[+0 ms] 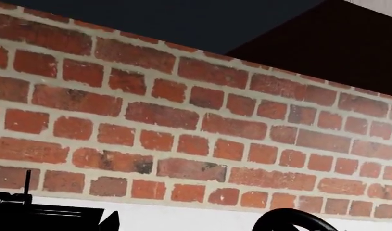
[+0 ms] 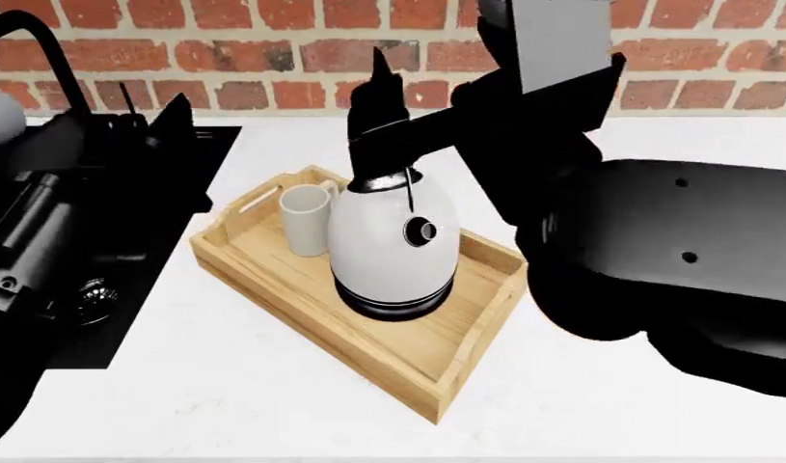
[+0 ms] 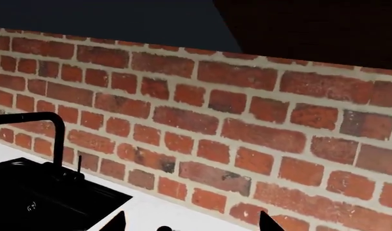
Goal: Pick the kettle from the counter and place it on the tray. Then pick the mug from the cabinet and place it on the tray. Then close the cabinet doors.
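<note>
The white egg-shaped kettle (image 2: pixel 393 241) stands upright on the light-wood tray (image 2: pixel 406 357). The off-white mug (image 2: pixel 305 220) stands on the tray beside it, on the sink side. My right gripper (image 2: pixel 382 96) hovers just above the kettle's top and hides its handle. In the right wrist view this gripper (image 3: pixel 190 224) is open and empty, its fingertips (image 3: pixel 116 221) spread over the white counter (image 3: pixel 183 211). My left gripper (image 2: pixel 161 116) is over the black sink (image 3: pixel 42 197), open and empty. One of its fingertips (image 1: pixel 111 220) shows in the left wrist view.
A brick wall (image 2: pixel 264 58) runs behind the counter (image 2: pixel 238 386). A black faucet (image 2: pixel 39 43) stands at the sink's back. A dark brown cabinet (image 1: pixel 337 43) hangs above the wall; its doors are out of view. A black curved shape (image 1: pixel 292 221) shows low in the left wrist view.
</note>
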